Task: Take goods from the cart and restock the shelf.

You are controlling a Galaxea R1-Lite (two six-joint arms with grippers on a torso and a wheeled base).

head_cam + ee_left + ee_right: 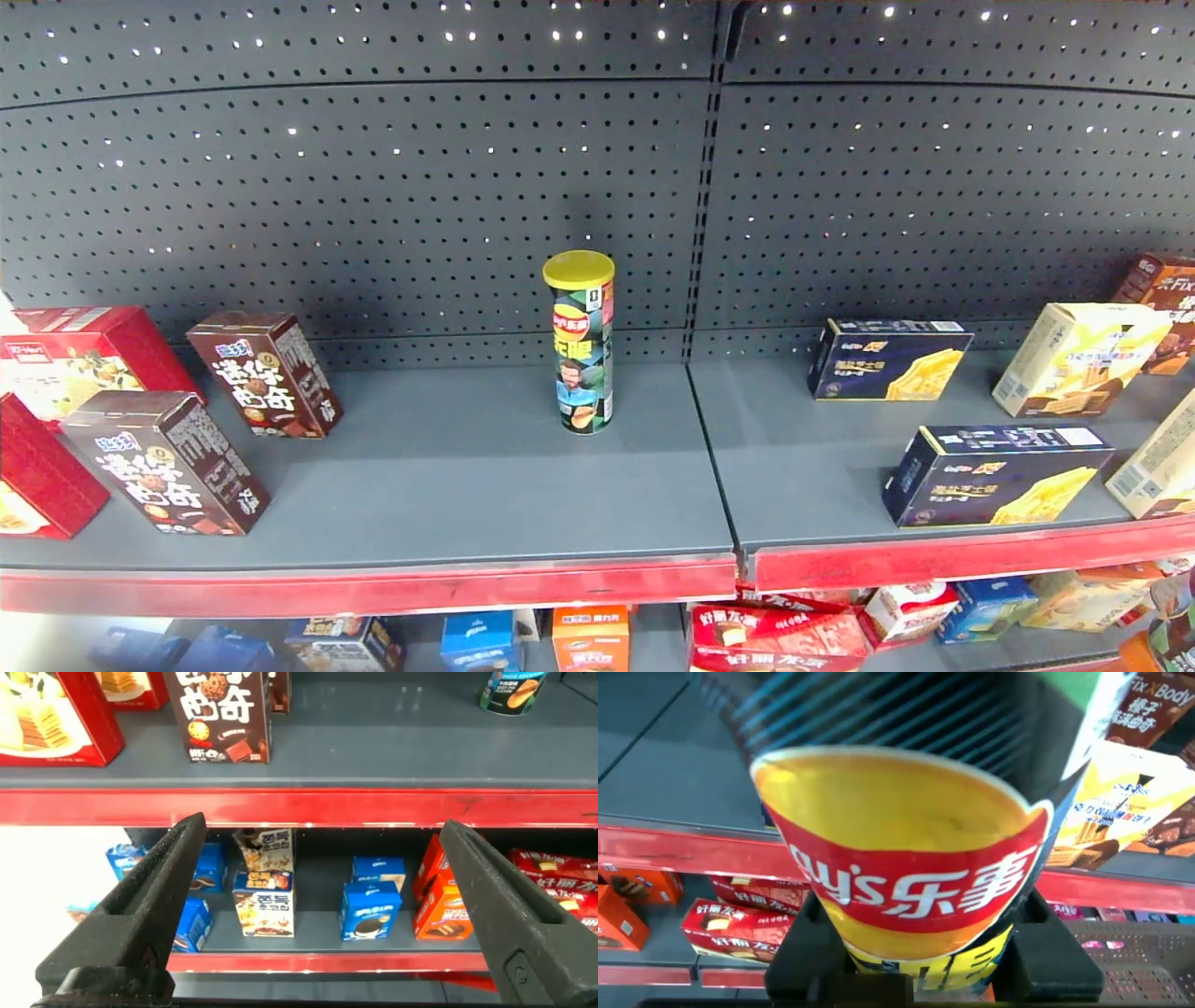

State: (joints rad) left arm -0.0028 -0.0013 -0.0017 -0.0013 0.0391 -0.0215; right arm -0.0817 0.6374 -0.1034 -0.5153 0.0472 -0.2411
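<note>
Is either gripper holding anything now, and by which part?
The right gripper holds a yellow-lidded chip tube by its body; exact contact hidden. The left gripper is open, empty.

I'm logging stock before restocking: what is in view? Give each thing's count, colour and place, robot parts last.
shelf: 1, grey, red front edge, top level
standing can: 1, yellow lid, dark body, mid shelf
brown boxes: 2, dark brown, left of it
red boxes: 2, red, far left
blue boxes: 2, dark blue, right section
cream boxes: 2, pale yellow, far right
orange-brown box: 1, far right, at the back
lower boxes: several, blue, orange, red, shelf below
held can: 1, yellow, red band, off the shelf
left gripper: 1, black, jaws open, facing the lower shelf
right gripper: 1, black, jaws shut on held can
</note>
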